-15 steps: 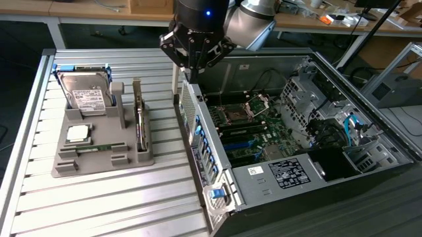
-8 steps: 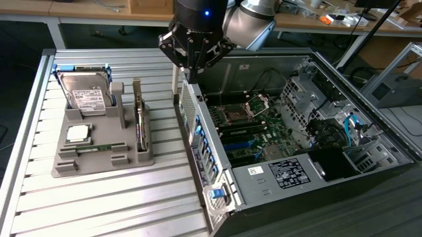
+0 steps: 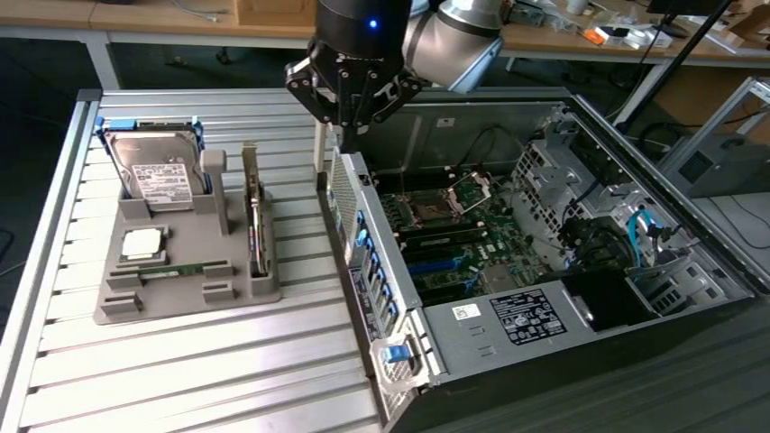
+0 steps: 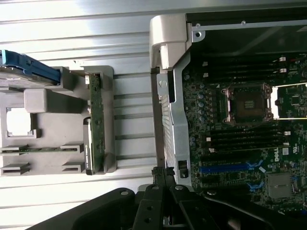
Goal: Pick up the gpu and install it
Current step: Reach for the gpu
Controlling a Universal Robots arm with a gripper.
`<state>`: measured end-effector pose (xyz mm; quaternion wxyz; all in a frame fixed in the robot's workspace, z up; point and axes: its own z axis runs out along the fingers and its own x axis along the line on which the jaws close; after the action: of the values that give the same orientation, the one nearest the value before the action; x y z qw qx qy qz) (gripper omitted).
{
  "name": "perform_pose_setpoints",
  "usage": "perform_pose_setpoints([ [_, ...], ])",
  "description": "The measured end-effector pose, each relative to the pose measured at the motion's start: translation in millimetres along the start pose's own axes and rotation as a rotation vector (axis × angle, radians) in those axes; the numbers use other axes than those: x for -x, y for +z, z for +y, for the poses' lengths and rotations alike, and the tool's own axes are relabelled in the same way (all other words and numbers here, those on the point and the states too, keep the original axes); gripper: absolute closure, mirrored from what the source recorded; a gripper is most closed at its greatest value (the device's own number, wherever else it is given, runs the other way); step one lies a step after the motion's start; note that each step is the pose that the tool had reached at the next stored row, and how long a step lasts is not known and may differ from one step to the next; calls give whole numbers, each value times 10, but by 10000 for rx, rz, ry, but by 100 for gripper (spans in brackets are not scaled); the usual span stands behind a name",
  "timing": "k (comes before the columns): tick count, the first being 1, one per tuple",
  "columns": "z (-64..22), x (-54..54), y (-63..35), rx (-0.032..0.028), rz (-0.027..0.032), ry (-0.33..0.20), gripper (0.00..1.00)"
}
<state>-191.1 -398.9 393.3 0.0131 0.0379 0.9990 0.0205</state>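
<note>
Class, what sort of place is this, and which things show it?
Probably a robotics lab's computer-assembly bench: a silver-grey jointed robot arm hangs over an open black metal computer case, beside a grey moulded parts tray on a slatted aluminium table.

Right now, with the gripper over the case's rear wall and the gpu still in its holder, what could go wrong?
1. The black gripper hangs shut close above the open computer case's perforated metal rear wall; a straight descent could strike it.
2. The gpu, a thin green card, stands on edge in a narrow slot of the grey plastic holder, near a silver boxy hard drive; a shut gripper might knock it askew.
</note>
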Motion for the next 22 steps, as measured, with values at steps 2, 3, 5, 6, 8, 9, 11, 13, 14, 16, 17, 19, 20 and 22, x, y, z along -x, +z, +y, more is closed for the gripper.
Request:
perform_pose_setpoints([
  [2,-1,-10,0,0,0,0,89],
  [3,-1,-14,-1,-1,1,0,89],
  [5,-2,-25,-1,0,0,0,89],
  [6,-2,-30,-1,0,0,0,89],
  [8,-3,-43,-1,0,0,0,89],
  [9,-4,-50,-1,0,0,0,89],
  [11,-4,-58,-2,-1,0,-1,89],
  [13,-5,-66,-2,0,0,0,89],
  [14,-5,-69,-2,0,0,0,89],
  [16,-6,-76,-2,-1,0,0,89],
  [17,-6,-79,-2,-1,0,0,89],
  [19,-6,-85,-2,-1,0,0,89],
  [20,-7,-88,-3,-1,0,0,89],
  [22,-7,-96,-3,-1,0,0,89],
])
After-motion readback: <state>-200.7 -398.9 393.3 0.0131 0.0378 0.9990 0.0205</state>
